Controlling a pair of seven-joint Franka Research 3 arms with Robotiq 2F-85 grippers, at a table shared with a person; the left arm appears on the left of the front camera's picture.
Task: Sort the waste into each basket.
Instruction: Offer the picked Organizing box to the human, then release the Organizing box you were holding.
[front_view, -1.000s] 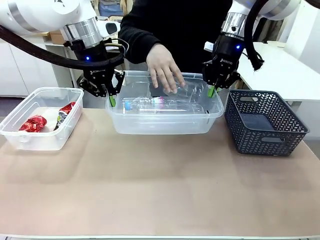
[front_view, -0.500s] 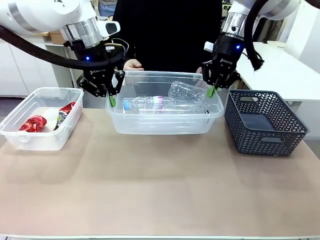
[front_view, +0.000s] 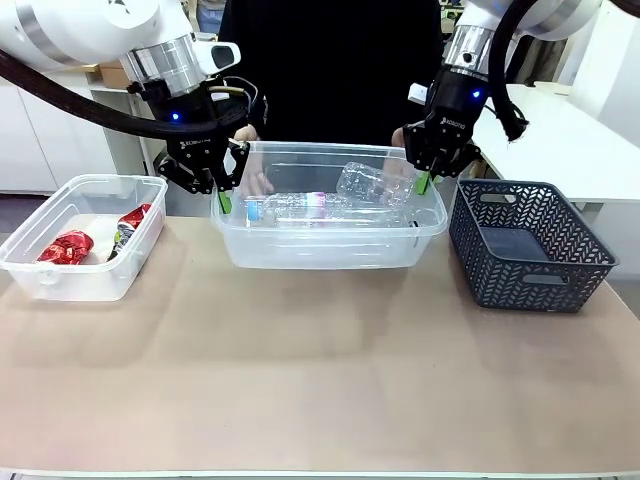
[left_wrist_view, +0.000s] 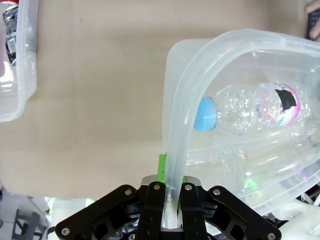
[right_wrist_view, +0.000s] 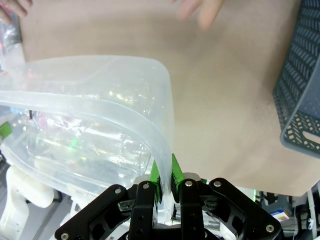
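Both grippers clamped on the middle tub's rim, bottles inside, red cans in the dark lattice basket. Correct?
Not quite. The red cans lie in the clear tub on the robot's left, as the front view shows. Otherwise right: the left gripper and right gripper each pinch the middle tub rim, with the bottles inside.

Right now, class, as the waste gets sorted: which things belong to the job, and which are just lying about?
Part of the job:
bottle tub, gripped by left gripper and right gripper
blue-capped bottle
crushed clear bottle
can tub
red cans
dark lattice basket

Lying about:
nothing on the table
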